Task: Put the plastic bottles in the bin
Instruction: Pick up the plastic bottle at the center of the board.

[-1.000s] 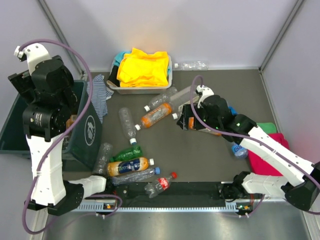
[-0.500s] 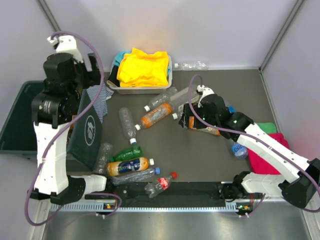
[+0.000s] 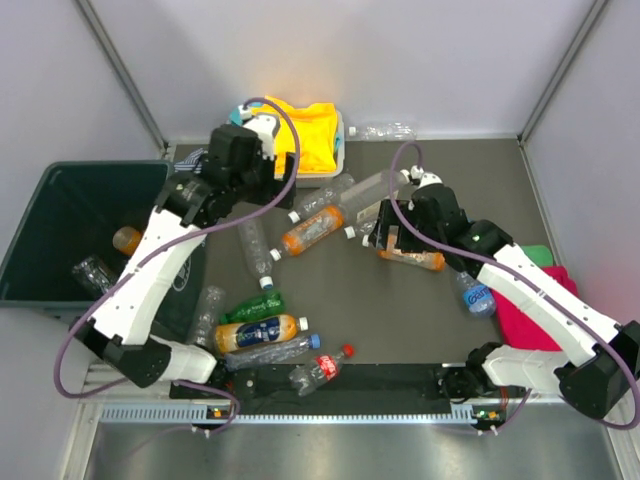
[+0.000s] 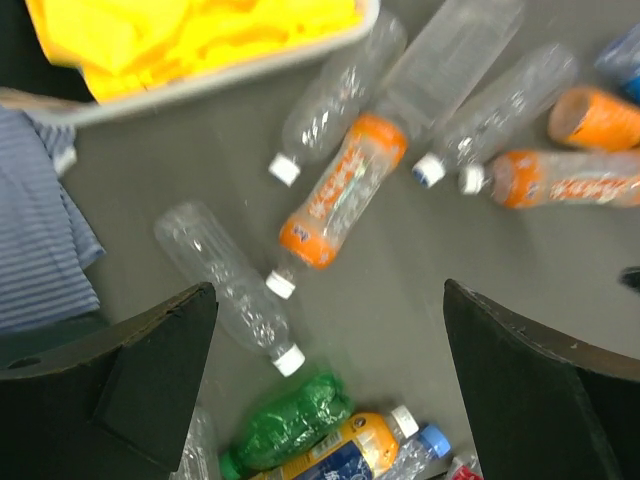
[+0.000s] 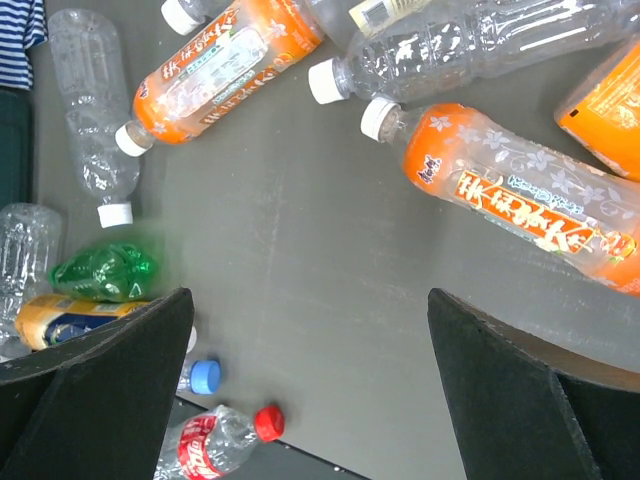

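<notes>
Most of the plastic bottles (image 3: 312,229) lie scattered over the dark worktop (image 3: 400,320) in the middle of the overhead view. Two more, an orange bottle (image 3: 126,239) and a clear bottle (image 3: 92,272), rest on the floor of the deep green bin (image 3: 60,195) at the left edge. A crushed green bottle (image 3: 250,305), a blue-labelled orange bottle (image 3: 258,331) and a red-capped bottle (image 3: 320,370) lie at lower centre, near the arm bases. One lone bottle (image 3: 383,131) lies against the back wall at upper centre, just beside the white tray (image 3: 338,150) of yellow cloth (image 3: 310,125).

I have my left end effector (image 4: 327,295) hanging over the centre cluster. Its fingers are spread wide and nothing is between them. My right end effector (image 5: 310,300) hovers right of centre above a flower-printed orange bottle (image 5: 520,200), its fingers equally wide apart and empty. A pink cloth (image 3: 530,315) lies at the right edge of the worktop.
</notes>
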Motion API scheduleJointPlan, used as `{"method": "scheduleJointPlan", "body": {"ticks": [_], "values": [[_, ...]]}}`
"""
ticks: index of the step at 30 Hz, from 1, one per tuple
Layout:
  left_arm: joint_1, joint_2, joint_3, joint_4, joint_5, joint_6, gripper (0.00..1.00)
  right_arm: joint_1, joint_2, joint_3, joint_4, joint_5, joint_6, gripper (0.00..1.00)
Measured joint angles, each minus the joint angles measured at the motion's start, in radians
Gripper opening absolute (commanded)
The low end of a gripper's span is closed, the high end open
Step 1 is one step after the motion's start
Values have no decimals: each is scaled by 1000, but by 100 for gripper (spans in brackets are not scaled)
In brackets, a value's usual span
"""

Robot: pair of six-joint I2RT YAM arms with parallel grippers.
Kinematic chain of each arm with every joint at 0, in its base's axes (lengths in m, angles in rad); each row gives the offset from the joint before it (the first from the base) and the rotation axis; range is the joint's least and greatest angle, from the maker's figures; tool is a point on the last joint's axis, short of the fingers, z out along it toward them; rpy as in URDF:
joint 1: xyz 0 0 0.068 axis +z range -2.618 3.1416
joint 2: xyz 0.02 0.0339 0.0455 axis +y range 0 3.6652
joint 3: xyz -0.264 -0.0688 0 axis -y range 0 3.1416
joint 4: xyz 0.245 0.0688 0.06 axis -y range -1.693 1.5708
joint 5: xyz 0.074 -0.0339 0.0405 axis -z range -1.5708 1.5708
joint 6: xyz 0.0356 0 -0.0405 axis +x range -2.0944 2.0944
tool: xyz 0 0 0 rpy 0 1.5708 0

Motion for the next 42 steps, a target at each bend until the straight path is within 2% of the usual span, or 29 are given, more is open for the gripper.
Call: {"method": "scheduleJointPlan", "body": {"ticks": [4,11,18,25,28,31,32,35,37,39,42], "values": [[-14,22,-143,14,-52,-41,98,-7,0,0,-1,0,13,99],[-13,77,-396,60,-177,-229,97,-29,9,0,1,-15,30,99],[39,147,-476,143,-289,-406,96,-48,31,0,1,-34,34,99],[177,183,-642,271,-249,-505,89,-64,35,0,1,-44,34,99],[196,201,-687,312,-215,-519,84,-76,35,-1,1,-47,34,99],[195,241,-692,350,-184,-532,74,-82,35,-1,1,-50,33,99],[195,253,-693,361,-176,-535,67,-83,35,-1,1,-51,33,99],[194,281,-691,381,-164,-535,54,-85,35,-1,1,-55,33,99],[194,280,-690,386,-164,-536,39,-87,35,-1,0,-57,32,99],[194,281,-683,383,-166,-536,29,-90,35,-1,0,-58,29,99],[194,285,-638,332,-172,-524,24,-94,35,-1,0,-59,27,99]]}}
